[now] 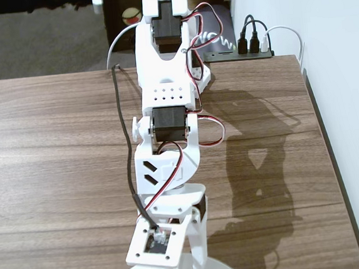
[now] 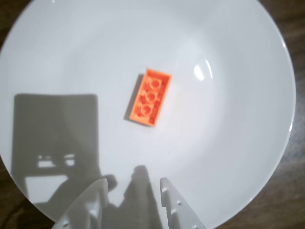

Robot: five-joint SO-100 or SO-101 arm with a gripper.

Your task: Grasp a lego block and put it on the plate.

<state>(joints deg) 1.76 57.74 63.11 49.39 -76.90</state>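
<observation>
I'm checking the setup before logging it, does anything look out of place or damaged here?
Nothing stands out. The orange brick lies flat on the white plate, intact, slightly angled. The claw hovers above, open and empty.

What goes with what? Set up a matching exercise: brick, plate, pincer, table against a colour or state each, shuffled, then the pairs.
1 brick
2 plate
3 pincer
4 table

a brown wood grain
b open and empty, above the plate
c orange, lying on the plate
d white and round

Pairs: 1-c, 2-d, 3-b, 4-a
</observation>
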